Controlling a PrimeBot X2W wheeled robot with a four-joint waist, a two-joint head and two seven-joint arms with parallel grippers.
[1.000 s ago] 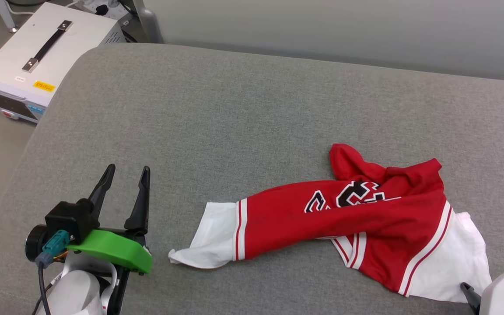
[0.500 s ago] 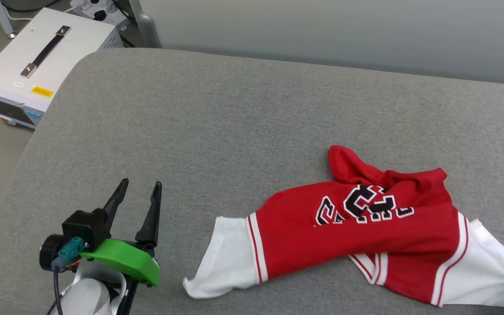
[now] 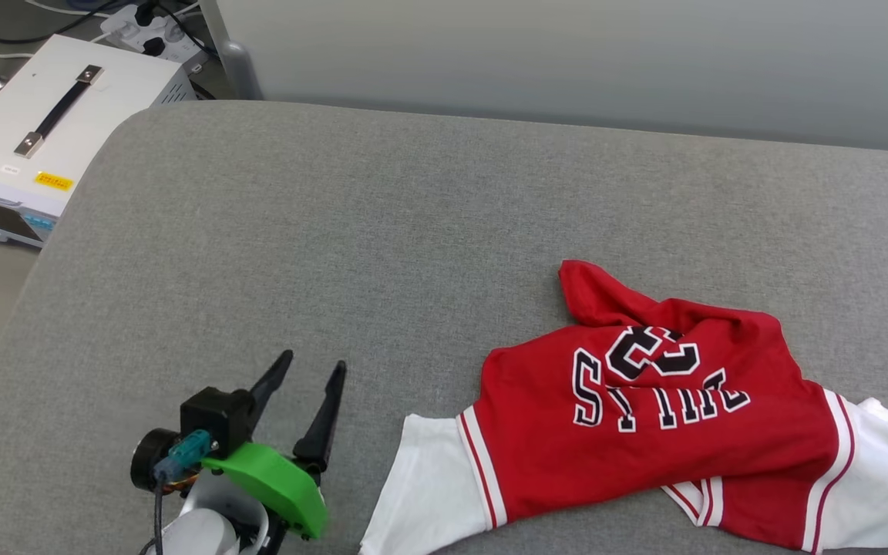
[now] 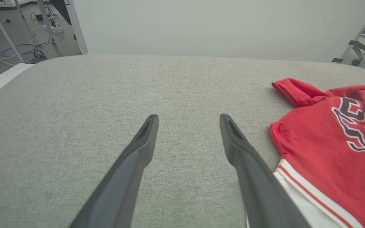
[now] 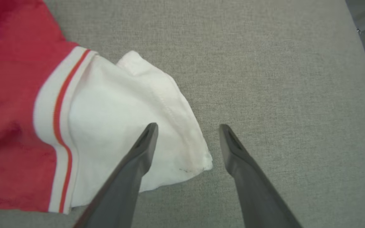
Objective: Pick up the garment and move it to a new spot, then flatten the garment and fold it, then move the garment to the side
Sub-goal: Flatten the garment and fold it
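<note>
Red and white against grey: seeing the garment (image 3: pixel 644 455) lying rumpled on the grey padded surface (image 3: pixel 336 231), at about 4 o'clock in the head view, black print facing up, one white sleeve pointing toward 7 o'clock and the other toward 4 o'clock. Finding the left gripper (image 3: pixel 314 361) at 7 o'clock, fingers standing spread, pinching nothing, just beside the nearer sleeve but apart from it. Looking along the right gripper (image 5: pixel 188 125): fingers also spread wide, gripping nothing, one finger crossing over a white sleeve corner, the other over bare grey cloth. Noticing a white box (image 3: pixel 105 92) with a black handle at 10 o'clock, off the surface.
</note>
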